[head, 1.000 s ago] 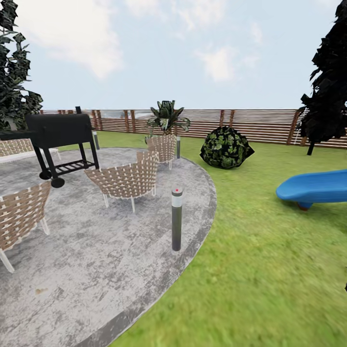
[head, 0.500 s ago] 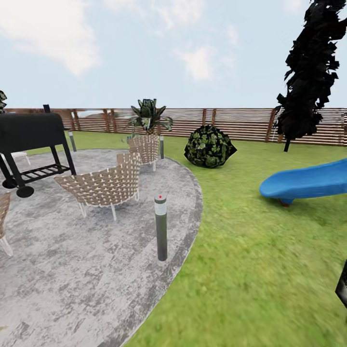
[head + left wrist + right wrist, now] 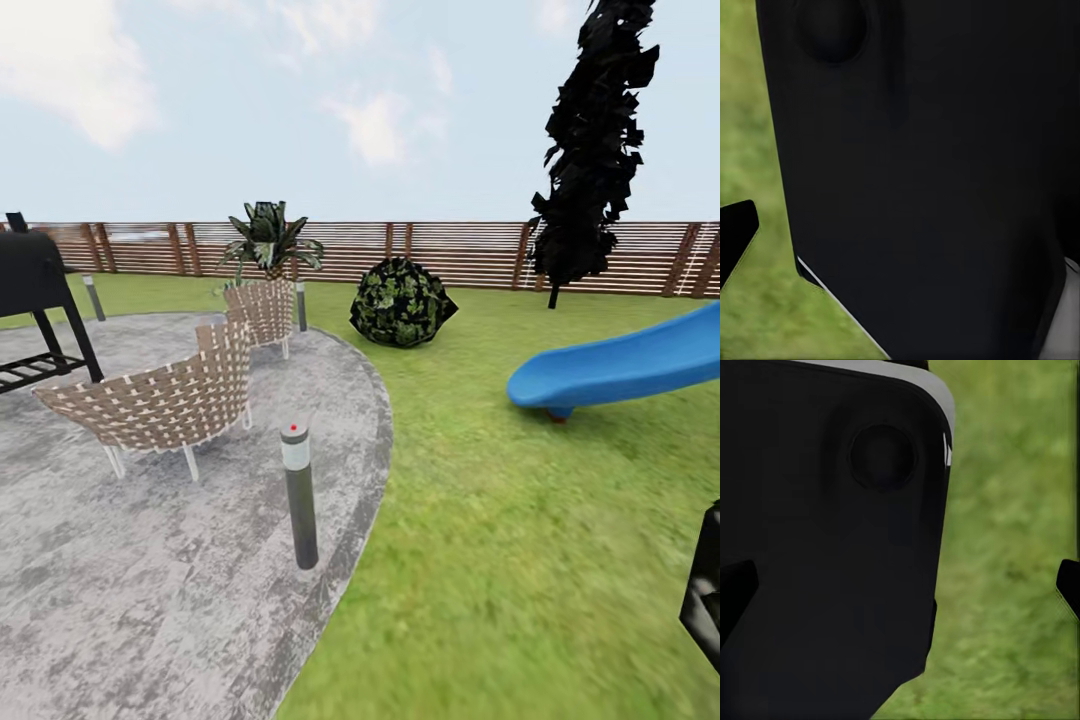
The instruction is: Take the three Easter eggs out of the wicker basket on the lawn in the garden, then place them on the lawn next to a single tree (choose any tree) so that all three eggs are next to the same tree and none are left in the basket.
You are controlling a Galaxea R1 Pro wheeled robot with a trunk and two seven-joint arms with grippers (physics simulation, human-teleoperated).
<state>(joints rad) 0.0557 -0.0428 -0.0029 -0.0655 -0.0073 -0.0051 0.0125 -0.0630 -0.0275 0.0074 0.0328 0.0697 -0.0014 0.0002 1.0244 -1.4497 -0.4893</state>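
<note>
Lawn (image 3: 520,560) beside grey patio (image 3: 150,560)

A: Head view: bright, even daylight, pale sky, only faint soft shadows; the lawn (image 3: 520,560) smears toward the lower edge.

B: Wrist views: grass soft, unfocused; a dark panel (image 3: 930,172) close up, nearly featureless.

Lawn (image 3: 520,560) — blue slide (image 3: 620,368), round bush (image 3: 402,303); grey paving (image 3: 150,560) — woven chairs (image 3: 160,400), bollard light (image 3: 298,495).
</note>
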